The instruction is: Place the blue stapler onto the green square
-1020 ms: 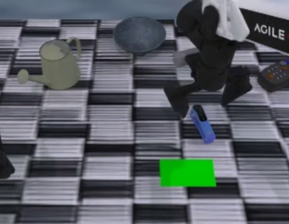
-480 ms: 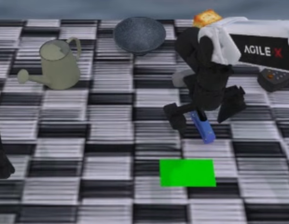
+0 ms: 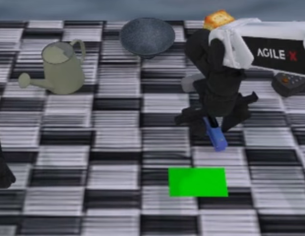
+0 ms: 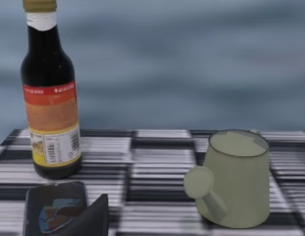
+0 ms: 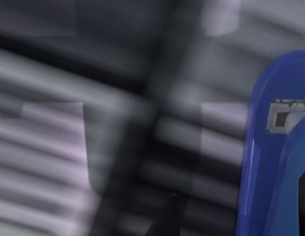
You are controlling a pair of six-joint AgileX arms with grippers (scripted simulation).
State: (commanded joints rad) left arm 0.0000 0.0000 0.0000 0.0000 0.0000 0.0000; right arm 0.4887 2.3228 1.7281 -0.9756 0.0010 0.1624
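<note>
The blue stapler [image 3: 216,135] lies slanted on the checkered table, right of centre; its black far end is hidden under my right gripper [image 3: 214,118]. That gripper is low over the stapler's far end, open, with one dark finger on each side and a gap wider than the stapler. In the right wrist view the blue stapler [image 5: 275,172] fills one edge, very close. The green square [image 3: 198,181] lies flat on the table, about one tile nearer than the stapler, with nothing on it. My left gripper [image 3: 2,169] is parked at the table's left edge.
A pale green watering can [image 3: 61,66] stands at the back left and a grey bowl [image 3: 147,36] at the back centre. A dark remote [image 3: 290,83] lies at the right, an orange object [image 3: 219,18] behind the right arm. The left wrist view shows a sauce bottle [image 4: 49,93].
My right gripper has come down over the stapler's far end, and its fingers have drawn in closer to the stapler's sides. The stapler has not moved.
</note>
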